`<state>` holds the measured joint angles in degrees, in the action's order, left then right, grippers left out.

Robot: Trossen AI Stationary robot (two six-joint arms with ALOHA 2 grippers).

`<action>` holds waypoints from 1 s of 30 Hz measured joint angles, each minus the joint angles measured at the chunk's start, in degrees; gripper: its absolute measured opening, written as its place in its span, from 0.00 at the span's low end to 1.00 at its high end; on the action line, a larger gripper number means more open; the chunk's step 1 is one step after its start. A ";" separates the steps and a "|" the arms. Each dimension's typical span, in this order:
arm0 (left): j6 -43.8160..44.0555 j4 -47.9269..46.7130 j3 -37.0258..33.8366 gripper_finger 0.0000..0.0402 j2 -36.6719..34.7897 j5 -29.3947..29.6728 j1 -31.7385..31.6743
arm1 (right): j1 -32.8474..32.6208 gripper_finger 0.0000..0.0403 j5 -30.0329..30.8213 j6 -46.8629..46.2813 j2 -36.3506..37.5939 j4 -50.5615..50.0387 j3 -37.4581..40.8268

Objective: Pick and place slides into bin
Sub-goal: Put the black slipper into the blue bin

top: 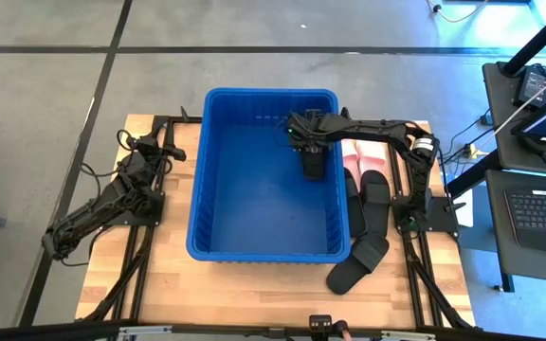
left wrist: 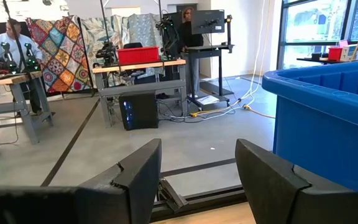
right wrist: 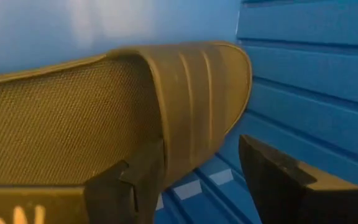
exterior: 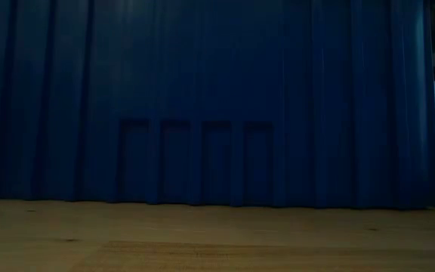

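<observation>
The blue bin point(top: 197, 189) stands mid-table; its ribbed wall fills the low view point(exterior: 202, 113). My right gripper point(top: 303, 142) reaches over the bin's far right part, fingers open point(right wrist: 201, 180). A black slide point(top: 312, 164) is inside the bin just below it; in the right wrist view its ribbed strap and textured footbed point(right wrist: 185, 93) sit beside one finger. My left gripper point(top: 148, 142) waits open and empty point(left wrist: 197, 180) left of the bin. My right gripper is open. One finger point(right wrist: 138, 180) stands at the edge of the black slide's strap point(right wrist: 166, 130), and the other finger is clear of it. I cannot tell whether the near finger touches the strap.
On the table right of the bin lie two pale pink slides point(top: 356, 156) and several black slides point(top: 375, 189), point(top: 368, 254), point(top: 347, 277). The right arm's base point(top: 425, 204) stands beside them. Bare wood shows near the front edge point(top: 254, 294).
</observation>
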<state>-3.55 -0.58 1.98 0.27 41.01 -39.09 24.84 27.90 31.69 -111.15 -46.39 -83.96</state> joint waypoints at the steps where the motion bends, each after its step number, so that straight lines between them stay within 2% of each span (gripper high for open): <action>1: 0.00 0.00 0.00 0.50 0.00 0.00 0.00 | -0.13 0.51 0.00 -0.20 0.00 -0.18 -0.01; 11: -0.02 0.00 0.00 0.50 0.00 -0.02 0.04 | -2.17 0.51 -0.86 -5.37 0.17 -3.16 -0.22; 16: 0.00 -0.01 -0.01 0.50 -0.01 -0.01 0.04 | -3.80 0.51 -2.43 -10.65 0.20 -7.07 -4.29; 20: 0.02 0.00 0.00 0.50 0.00 0.00 0.04 | -5.70 0.51 -3.15 -16.76 0.20 -12.69 -11.83; 26: 0.02 0.00 0.00 0.50 -0.02 -0.02 0.03 | -10.11 0.51 -10.49 -20.21 0.31 -20.23 -25.32; 30: 0.00 0.00 0.00 0.50 0.00 -0.02 0.02 | -14.01 0.51 -11.18 -25.66 0.31 -30.21 -33.29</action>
<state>-3.55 -0.58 1.98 0.27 40.99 -39.07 10.83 16.72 6.03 -110.84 -76.60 -117.24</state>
